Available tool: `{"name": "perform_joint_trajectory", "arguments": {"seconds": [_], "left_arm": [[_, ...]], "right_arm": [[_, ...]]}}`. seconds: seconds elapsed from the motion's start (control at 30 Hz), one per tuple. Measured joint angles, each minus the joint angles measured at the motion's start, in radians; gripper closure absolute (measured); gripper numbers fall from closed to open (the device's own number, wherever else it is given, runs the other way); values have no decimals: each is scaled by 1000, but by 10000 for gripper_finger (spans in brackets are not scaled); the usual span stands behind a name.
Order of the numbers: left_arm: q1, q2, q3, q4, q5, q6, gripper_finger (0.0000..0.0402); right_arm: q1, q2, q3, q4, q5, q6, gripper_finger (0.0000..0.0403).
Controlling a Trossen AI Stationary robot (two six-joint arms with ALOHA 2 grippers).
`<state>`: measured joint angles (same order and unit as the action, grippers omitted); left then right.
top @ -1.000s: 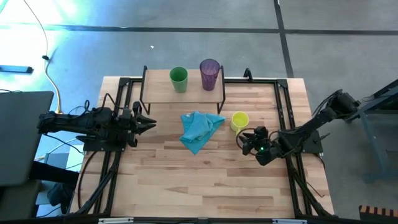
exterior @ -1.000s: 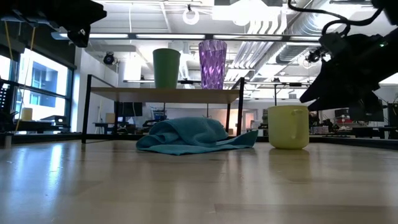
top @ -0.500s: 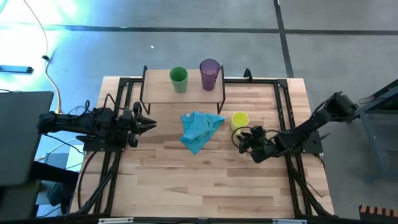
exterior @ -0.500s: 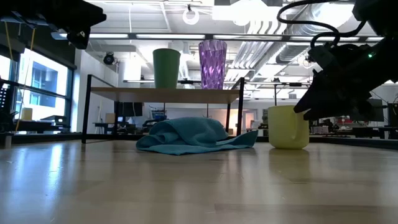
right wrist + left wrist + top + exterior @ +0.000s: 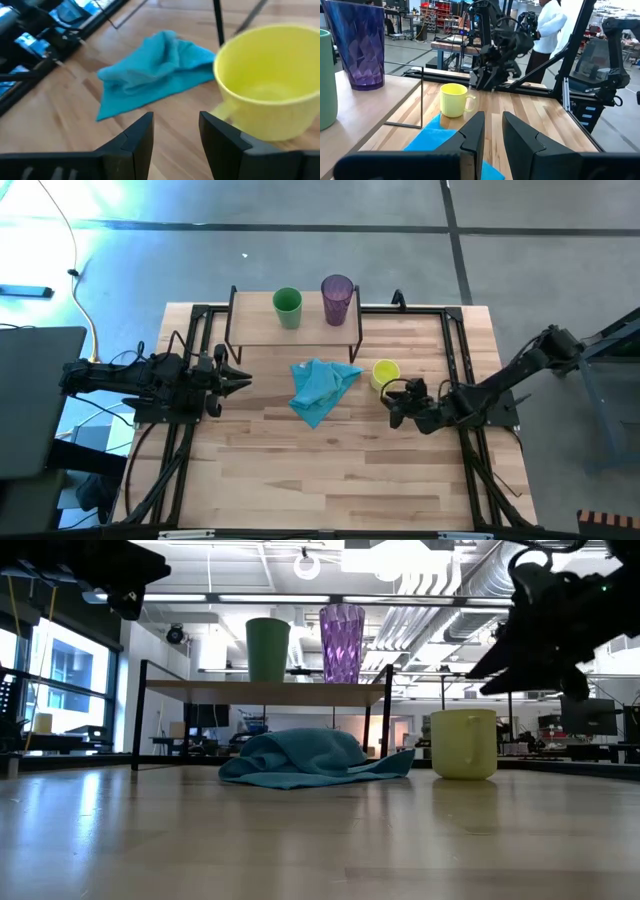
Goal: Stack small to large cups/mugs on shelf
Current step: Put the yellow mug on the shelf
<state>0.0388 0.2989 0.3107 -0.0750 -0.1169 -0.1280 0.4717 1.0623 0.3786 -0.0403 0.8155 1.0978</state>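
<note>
Mug (image 5: pixel 385 373), yellow, stands on the table (image 5: pixel 330 470) beside the blue cloth (image 5: pixel 318 388); my right gripper (image 5: pixel 396 402) hovers just short of it, fingers spread and empty. Green cup (image 5: pixel 287 308) and purple tumbler (image 5: pixel 336 299) sit on the shelf (image 5: pixel 262 328). My left gripper (image 5: pixel 238 380) waits, fingers slightly parted.

One camera looks straight down on my whole table (image 5: pixel 330 470) with my left arm at the picture's left and my right at its right, while another sits at tabletop height, looking level across the boards into the room. My left wrist camera looks across the table past its own fingers at the yellow mug (image 5: pixel 454 100) and my other arm beyond. My right wrist camera is close on that same mug (image 5: pixel 270 85), with the blue cloth (image 5: pixel 155 75) that all four views share.
</note>
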Motion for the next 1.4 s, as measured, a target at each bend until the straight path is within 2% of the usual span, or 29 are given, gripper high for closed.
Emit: {"name": "perform_joint_trajectory", "arguments": {"seconds": [0.37, 0.7, 1.03, 1.27, 1.4], "left_arm": [[0, 0, 0, -3, -9, 0, 344], [0, 0, 0, -2, -27, -8, 344], [0, 0, 0, -1, -34, -13, 344], [0, 0, 0, 0, -35, -13, 344], [0, 0, 0, 2, -35, -13, 344]], "right_arm": [[0, -186, 0, -9, -13, -192, 254], [-41, -343, 0, -105, -15, -474, 254], [-148, -445, 0, -166, -181, -713, 254], [-263, -508, 0, -205, -249, -804, 254], [-346, -549, 0, -248, -355, -828, 254]]}}
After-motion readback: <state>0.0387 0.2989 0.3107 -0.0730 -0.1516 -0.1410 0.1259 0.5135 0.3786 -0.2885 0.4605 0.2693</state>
